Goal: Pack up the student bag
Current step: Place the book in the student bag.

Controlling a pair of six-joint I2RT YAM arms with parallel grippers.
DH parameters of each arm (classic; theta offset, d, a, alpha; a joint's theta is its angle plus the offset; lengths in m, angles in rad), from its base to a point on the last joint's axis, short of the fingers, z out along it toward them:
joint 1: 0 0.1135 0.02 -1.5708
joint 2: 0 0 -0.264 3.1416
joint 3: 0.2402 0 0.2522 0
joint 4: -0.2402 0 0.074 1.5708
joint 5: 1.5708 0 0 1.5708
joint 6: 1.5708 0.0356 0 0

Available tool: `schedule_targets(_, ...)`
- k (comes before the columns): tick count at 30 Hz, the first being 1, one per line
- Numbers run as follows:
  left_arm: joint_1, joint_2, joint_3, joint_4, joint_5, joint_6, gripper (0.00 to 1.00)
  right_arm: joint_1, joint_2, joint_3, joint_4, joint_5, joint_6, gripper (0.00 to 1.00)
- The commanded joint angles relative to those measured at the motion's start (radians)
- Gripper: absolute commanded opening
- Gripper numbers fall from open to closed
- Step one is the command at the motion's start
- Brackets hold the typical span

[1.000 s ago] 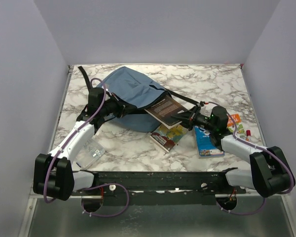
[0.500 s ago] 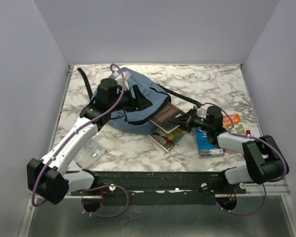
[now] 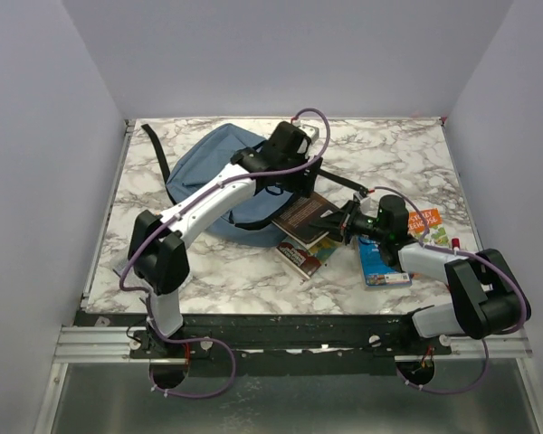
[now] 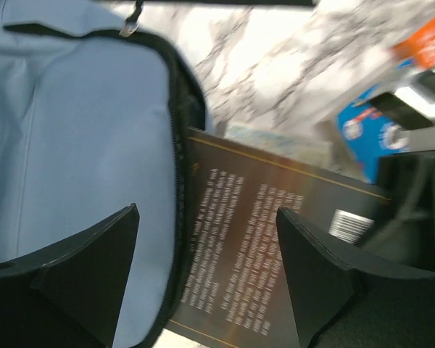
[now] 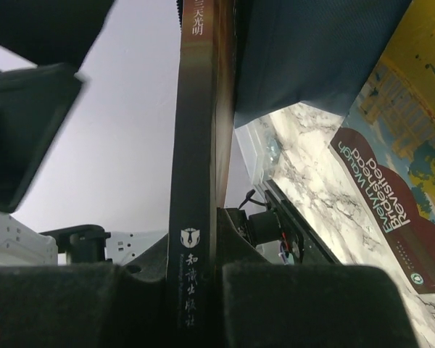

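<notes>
Holding the left gripper [image 4: 206,212] spread wide, gripping nothing, hovering over the zip edge of the student bag [image 4: 80,145] and the back cover of the dark book [image 4: 254,254]. Clamping the right gripper [image 5: 196,290] tight on that book's spine end, holding the book at the bag's mouth. Seeing the bag lying at far left-centre of the marble table [image 3: 389,154], mouth facing right, the book's left end meeting the zip trim; not telling how far in.

Finding open tabletop at far right and near left. Finding the near right crowded: a paperback [image 3: 300,256] partly under the dark book, a blue book [image 3: 380,260] just right of it, an orange item [image 3: 427,220] near the right edge.

Comparing with a second back: left arm swung from the bag's left side across to its right, jaws gone from shut to wide; right grip and book barely shifted.

Reading "Evelyn Waugh" and "Brideshead Revisited" on the paperback; noting Chinese characters on the dark spine; back-cover text too blurred.
</notes>
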Motion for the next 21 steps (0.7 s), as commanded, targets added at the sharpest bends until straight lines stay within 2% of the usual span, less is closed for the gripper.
schedule_targets(1, -0.035, 0.085, 0.086, -0.175, -0.223, 0.097, 0.78, 0.007, -0.025, -0.014, 0.078, -0.031, -0.016, 0.01)
schedule_targets(5, -0.055, 0.138, 0.094, -0.176, -0.345, 0.115, 0.74, 0.008, -0.03, -0.021, 0.084, -0.032, -0.013, 0.01)
schedule_targets(12, -0.08, 0.242, 0.171, -0.187, -0.406, 0.157, 0.65, 0.011, -0.041, -0.017, 0.046, -0.014, -0.035, 0.01)
schedule_targets(17, -0.081, 0.232, 0.182, -0.183, -0.47, 0.182, 0.43, 0.018, -0.04, -0.03, 0.06, -0.01, -0.024, 0.01)
schedule_targets(21, -0.08, 0.213, 0.192, -0.181, -0.506, 0.227, 0.19, 0.019, -0.045, -0.034, 0.052, -0.009, -0.027, 0.01)
